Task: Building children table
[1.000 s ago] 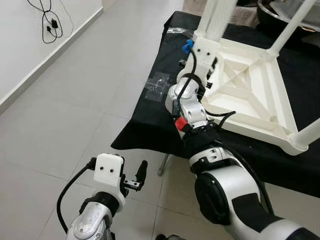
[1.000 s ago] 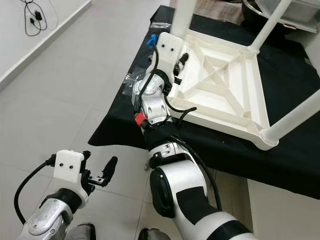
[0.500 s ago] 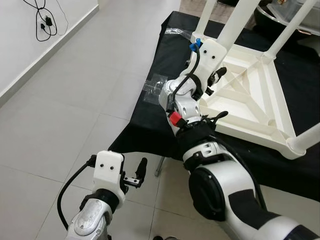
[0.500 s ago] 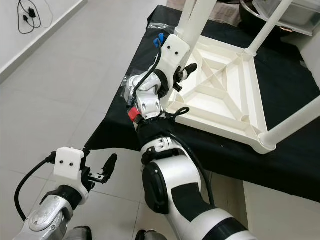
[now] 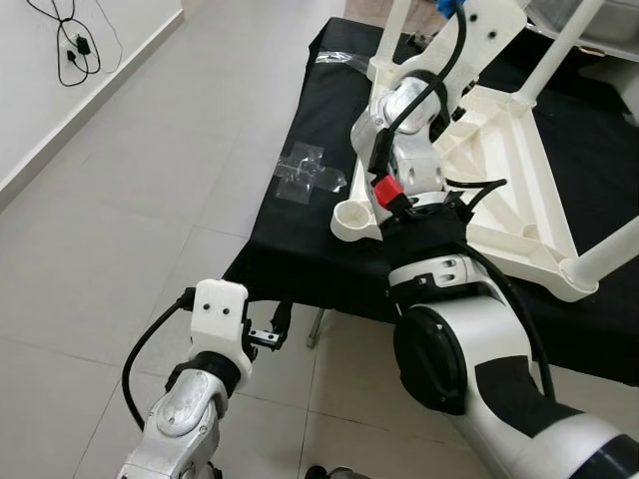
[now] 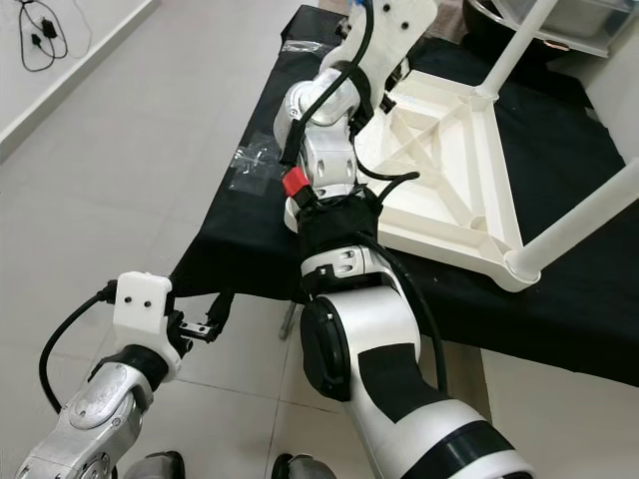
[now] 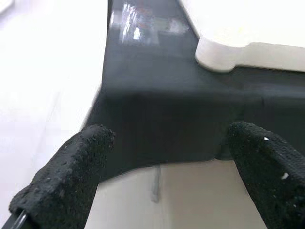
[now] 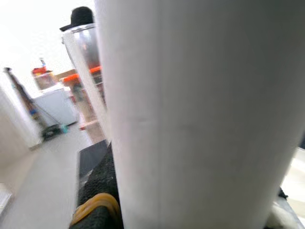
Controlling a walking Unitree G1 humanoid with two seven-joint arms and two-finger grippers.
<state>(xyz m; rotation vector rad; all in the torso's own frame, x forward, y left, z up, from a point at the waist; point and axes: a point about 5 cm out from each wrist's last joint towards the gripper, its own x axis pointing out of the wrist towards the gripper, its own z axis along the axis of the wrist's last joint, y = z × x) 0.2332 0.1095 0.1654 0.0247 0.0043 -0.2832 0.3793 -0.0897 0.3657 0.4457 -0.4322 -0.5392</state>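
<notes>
— Looking down from the head, what lies ahead?

— A low surface draped in black cloth (image 5: 300,235) stands on pale floor tiles (image 5: 120,220), toward one o'clock. On the cloth rests the white children table (image 5: 509,190), upside down, its ribbed underside facing up. One white leg (image 5: 569,40) rises at one o'clock and another leg (image 6: 589,215) slants off at three o'clock. The near corner socket (image 5: 351,217) has no leg in it.

— And around it?

— Clear tape is stuck on the cloth at eleven o'clock of that socket. A black cable (image 5: 75,45) hangs against the white wall at ten o'clock.

— The arms?

— The right arm reaches up across the table toward twelve o'clock. In its wrist view, a thick white leg (image 8: 190,119) sits right against a black fingertip (image 8: 97,191); whether the fingers clamp it, I cannot tell. The left gripper (image 5: 272,329) hangs low at seven o'clock, short of the cloth's edge, fingers (image 7: 71,176) spread wide and holding nothing.
</notes>
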